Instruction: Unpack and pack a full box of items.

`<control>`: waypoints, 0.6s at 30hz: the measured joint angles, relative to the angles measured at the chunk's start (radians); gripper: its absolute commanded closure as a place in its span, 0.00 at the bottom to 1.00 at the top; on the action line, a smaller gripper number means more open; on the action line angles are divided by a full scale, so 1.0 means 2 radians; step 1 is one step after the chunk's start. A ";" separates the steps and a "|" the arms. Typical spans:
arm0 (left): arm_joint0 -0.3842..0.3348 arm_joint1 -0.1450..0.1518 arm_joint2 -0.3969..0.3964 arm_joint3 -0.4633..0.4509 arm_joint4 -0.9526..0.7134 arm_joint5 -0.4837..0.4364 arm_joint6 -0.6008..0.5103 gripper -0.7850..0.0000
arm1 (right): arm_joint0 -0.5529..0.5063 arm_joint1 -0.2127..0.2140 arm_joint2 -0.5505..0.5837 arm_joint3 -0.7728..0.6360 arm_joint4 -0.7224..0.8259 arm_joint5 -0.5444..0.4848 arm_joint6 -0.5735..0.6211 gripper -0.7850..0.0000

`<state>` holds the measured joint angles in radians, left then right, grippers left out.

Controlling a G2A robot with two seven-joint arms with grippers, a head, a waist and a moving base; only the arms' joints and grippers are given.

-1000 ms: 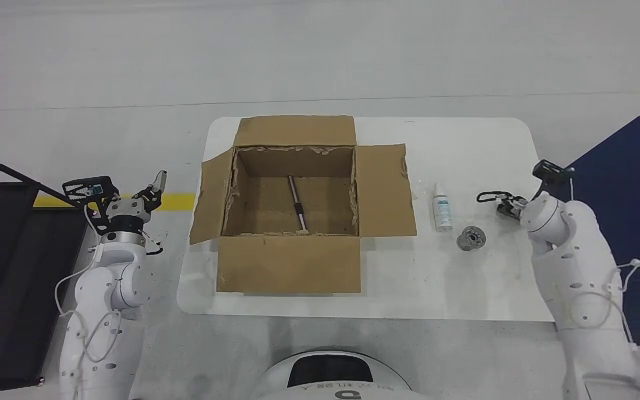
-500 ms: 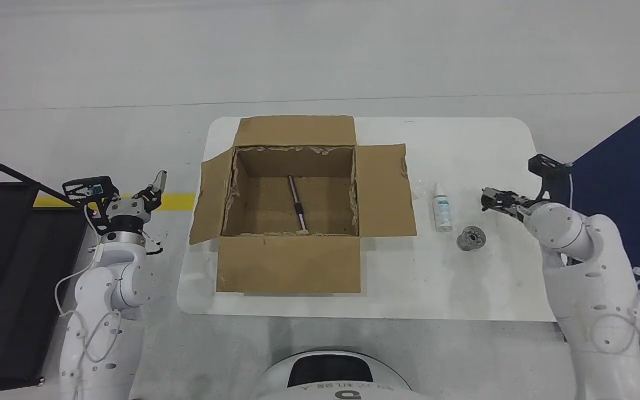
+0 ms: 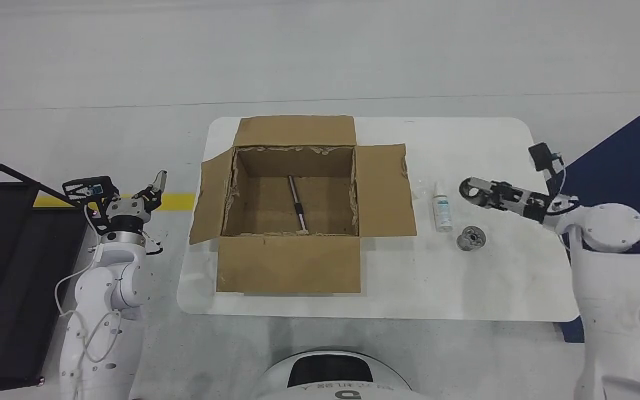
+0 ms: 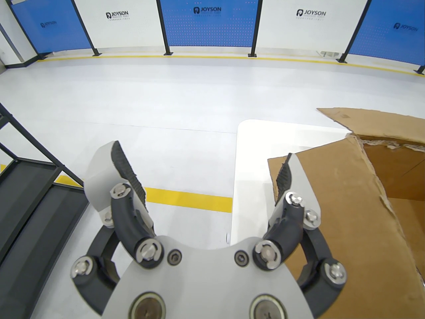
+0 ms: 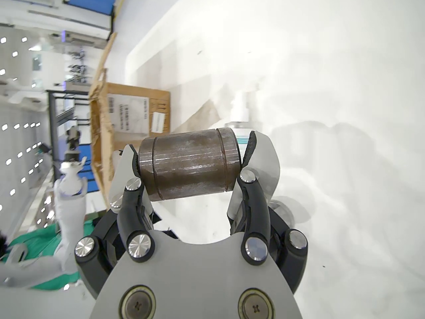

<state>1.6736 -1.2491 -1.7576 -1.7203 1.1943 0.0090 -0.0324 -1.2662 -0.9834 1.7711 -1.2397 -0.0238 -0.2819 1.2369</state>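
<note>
Box (image 3: 290, 262): an open cardboard box is set on the left part of the white surface (image 3: 400, 290), with all four flaps folded outward.
Rod (image 3: 297, 205): a thin dark rod is seen lying on the floor of the box, near its middle.
Bottle (image 3: 441, 210): a small white bottle is seen on the surface just beside the box's right flap. Whether it stands or lies cannot be told.
Metal ring (image 3: 470, 238): a short round metal part is placed on the surface near the bottle, on the side nearer the robot.
Right tool (image 3: 470, 188): it is held over the surface just to the right of the bottle and beyond the metal ring. It is clamped on a metal cylinder (image 5: 189, 164), which is gripped end to end between the two pads.
Left tool (image 4: 202, 160): it is held off the surface, beyond the box's left flap and over the floor. Its fingers are spread wide.
</note>
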 measured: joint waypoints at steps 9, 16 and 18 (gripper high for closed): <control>0.000 0.000 0.000 0.000 0.000 0.000 0.000 0.00 | 0.061 -0.003 -0.023 0.071 0.204 0.032 0.126 1.00; 0.000 0.000 0.000 0.000 0.000 0.000 0.000 0.00 | 0.081 -0.004 -0.039 0.092 0.232 0.043 0.142 1.00; 0.000 0.000 0.000 0.000 0.000 0.000 0.000 0.00 | 0.081 -0.004 -0.039 0.091 0.231 0.043 0.142 1.00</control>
<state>1.6736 -1.2491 -1.7576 -1.7203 1.1943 0.0090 -0.0324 -1.1046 -0.9910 1.6930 -1.0572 0.4386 -0.1961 1.5212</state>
